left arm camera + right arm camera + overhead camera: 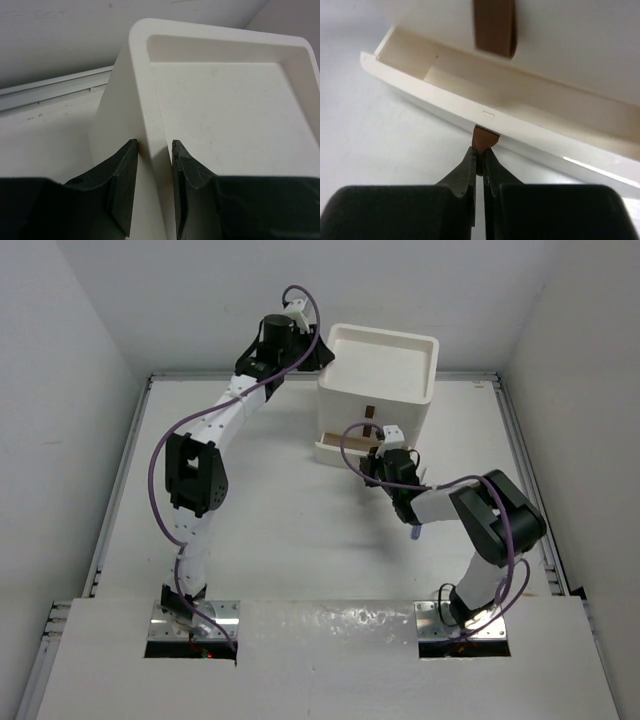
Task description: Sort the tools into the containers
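Observation:
The white drawer unit [424, 390] stands at the back of the table, its rimmed top tray bare. My left gripper [319, 352] is at its top left corner; in the left wrist view the gripper [152, 145] is shut on the unit's rim [142, 75], one finger on each side. The bottom drawer [335, 451] is pulled part way out, and what shows of its inside [450, 77] holds nothing. My right gripper [380, 447] is shut on that drawer's brown handle [484, 136]. Most tools are out of view; a small light-blue piece [417, 532] shows under the right arm.
Another brown handle [494, 25] sits on the drawer above the open one. White walls enclose the table on the left, back and right. The right arm's elbow [495, 515] stands to the right of the unit's front.

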Robot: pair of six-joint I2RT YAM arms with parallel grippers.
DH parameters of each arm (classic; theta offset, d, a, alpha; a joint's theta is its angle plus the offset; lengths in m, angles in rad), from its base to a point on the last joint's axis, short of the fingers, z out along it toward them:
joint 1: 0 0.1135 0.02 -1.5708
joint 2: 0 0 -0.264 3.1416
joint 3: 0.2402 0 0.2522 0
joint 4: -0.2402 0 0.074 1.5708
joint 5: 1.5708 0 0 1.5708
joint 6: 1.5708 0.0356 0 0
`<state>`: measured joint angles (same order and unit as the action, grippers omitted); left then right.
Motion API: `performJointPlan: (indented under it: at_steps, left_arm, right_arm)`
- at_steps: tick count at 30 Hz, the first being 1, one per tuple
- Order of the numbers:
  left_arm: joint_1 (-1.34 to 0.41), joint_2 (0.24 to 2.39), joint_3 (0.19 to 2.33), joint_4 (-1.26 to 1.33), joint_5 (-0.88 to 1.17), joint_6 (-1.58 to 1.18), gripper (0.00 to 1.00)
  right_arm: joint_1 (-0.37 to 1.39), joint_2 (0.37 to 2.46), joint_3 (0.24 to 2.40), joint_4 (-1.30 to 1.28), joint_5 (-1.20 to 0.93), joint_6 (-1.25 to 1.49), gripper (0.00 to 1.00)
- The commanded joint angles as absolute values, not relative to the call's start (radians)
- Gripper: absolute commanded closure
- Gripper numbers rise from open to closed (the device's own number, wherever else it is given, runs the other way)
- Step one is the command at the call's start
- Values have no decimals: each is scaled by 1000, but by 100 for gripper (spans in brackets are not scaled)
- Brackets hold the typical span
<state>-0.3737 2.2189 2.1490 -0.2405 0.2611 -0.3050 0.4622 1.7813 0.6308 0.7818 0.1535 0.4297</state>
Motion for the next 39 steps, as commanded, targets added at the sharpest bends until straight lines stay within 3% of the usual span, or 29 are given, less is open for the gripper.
performJointPlan:
  at_steps: [1,14,18,21,23,25,27,28,29,30,33,35,39]
  left_arm:
    - [-400,2293,2121,-489,328,-296,100]
    - [-402,2289,2131,-491,305,-299,100]
    - [-402,2286,2132,-495,304,-291,100]
    - [-402,2289,2132,-497,305,-290,100]
    - [-402,2289,2134,-495,305,-290,100]
    - [-402,2292,2137,-497,305,-288,100]
    - [-402,2293,2138,-492,304,-288,100]
    - [-400,2293,2138,-491,304,-288,100]
    - [-402,2293,2138,-486,304,-290,100]
    - [-402,2295,2138,-483,298,-291,100]
    - [-403,2292,2134,-479,284,-296,100]
    - [-405,2283,2122,-479,281,-290,100]
    - [-405,2276,2112,-482,276,-285,100]
  right_arm:
    - [486,1648,540,804,68,377,100]
    - [670,1464,387,643,115,297,100]
    - [666,1355,465,425,129,264,55]
    - [666,1231,489,301,155,264,48]
    - [667,1148,489,232,213,288,35]
    - [664,1039,514,60,409,360,18]
    - [611,993,593,-123,542,469,23]
    - [571,997,621,-297,528,501,59]
    - [455,1012,668,-389,493,535,85]
    - [392,1061,684,-464,416,575,99]
    - [269,1088,622,-516,361,591,97]
    - [253,1071,544,-404,287,606,76]
    - [250,1106,491,-253,161,618,64]
